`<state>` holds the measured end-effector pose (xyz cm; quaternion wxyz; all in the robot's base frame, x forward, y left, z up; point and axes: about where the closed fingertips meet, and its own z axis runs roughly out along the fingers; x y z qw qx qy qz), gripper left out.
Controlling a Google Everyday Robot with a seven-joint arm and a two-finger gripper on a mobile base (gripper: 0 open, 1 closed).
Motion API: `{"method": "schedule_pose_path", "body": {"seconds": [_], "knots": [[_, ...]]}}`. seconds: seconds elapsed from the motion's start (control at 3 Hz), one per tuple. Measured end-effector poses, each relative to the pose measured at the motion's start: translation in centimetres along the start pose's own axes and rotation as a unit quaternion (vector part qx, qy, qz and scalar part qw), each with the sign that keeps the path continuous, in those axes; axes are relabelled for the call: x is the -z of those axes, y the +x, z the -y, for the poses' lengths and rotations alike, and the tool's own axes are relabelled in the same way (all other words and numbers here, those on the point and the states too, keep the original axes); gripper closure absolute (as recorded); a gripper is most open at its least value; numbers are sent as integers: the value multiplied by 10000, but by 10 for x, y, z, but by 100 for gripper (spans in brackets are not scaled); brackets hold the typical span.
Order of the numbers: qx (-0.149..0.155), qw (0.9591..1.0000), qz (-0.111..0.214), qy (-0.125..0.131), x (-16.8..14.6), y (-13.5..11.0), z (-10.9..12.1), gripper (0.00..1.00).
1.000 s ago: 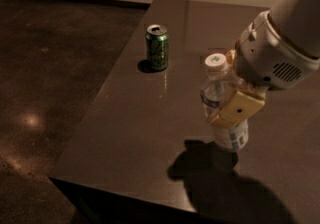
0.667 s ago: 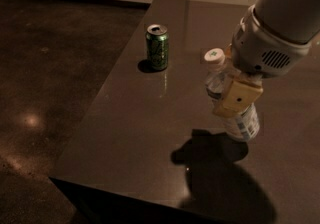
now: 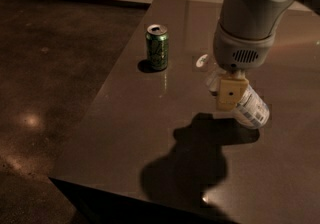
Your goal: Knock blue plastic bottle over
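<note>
The blue plastic bottle (image 3: 252, 112) is well off upright near the right side of the dark counter (image 3: 125, 118). Its white cap (image 3: 202, 61) points away toward the green drink can (image 3: 157, 47), and its labelled end slants toward the near right. I can't tell whether it lies flat on the counter or only leans. The pincer (image 3: 231, 95) hangs straight down from the arm's grey wrist (image 3: 245, 43), its yellowish tip set across the middle of the bottle and hiding that part. The pincer is partly open, but I can't tell whether it has hold of the bottle. The can stands upright, apart from the bottle, nearer the counter's left edge. A broad shadow (image 3: 200, 158) lies on the counter just in front of the bottle.
</note>
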<state>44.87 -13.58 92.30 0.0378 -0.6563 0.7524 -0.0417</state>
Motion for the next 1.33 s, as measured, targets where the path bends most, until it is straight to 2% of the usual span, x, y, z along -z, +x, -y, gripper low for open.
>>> {"method": "schedule_pose_path", "body": {"seconds": [0.33,0.67,1.0,1.33], "knots": [[366,9968,-708,25,-17,-4,10,47],[607,9927,-1039,-36,-32,-8,16,23],[760,9919,-1010,160,-46,-19,31,0],[763,9922,-962,223,-46,-22,34,0]]}}
